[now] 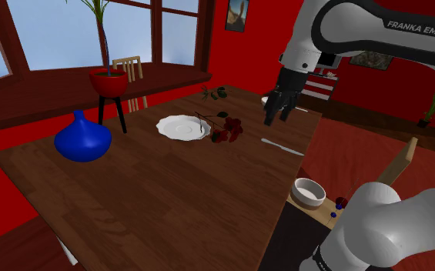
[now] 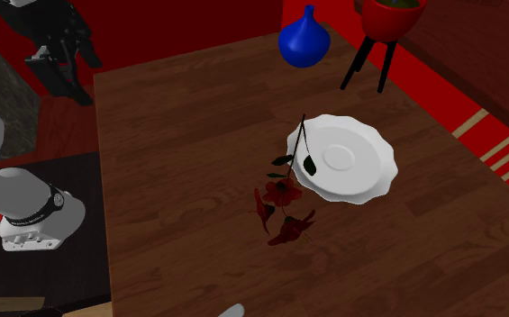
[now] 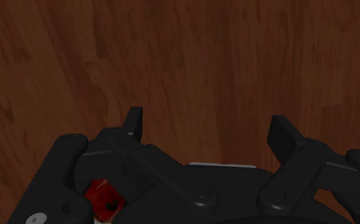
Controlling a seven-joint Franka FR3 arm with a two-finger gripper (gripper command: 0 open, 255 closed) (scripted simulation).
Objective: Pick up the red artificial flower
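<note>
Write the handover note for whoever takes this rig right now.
The red flower lies on the table, its stem across the rim of the white plate.
The gripper is open and empty, above the table, to the shoulder view's right of the red flower and apart from it.
Done: nothing grasped yet.
Left: move over the red flower, descend, close, lift.

Dark red flower (image 2: 284,194), white plate (image 2: 356,167), blue vase (image 2: 304,40).

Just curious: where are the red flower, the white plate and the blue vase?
red flower (image 2: 286,193), second exterior view, a bloom
white plate (image 2: 351,162), second exterior view, bare centre
blue vase (image 1: 82,142), shoulder view, round belly
</note>
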